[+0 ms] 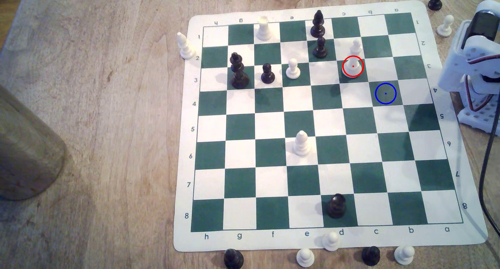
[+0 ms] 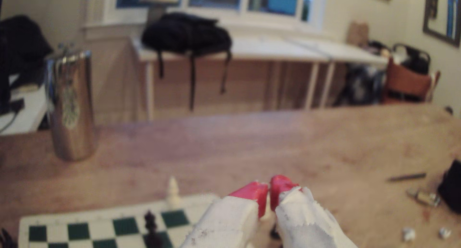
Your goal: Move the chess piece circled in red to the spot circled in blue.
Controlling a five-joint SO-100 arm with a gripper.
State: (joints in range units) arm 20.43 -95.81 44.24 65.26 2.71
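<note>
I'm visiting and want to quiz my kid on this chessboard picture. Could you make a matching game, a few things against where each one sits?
Things:
1. red-ringed white piece
2. blue ring
3. white bishop
4. lone black piece

Places:
A. nearest row of the board, on a green square
B. empty green square
C. white square near the board's middle
D. green square two squares right of a white pawn

Pairs: 1-D, 2-B, 3-C, 4-A
</note>
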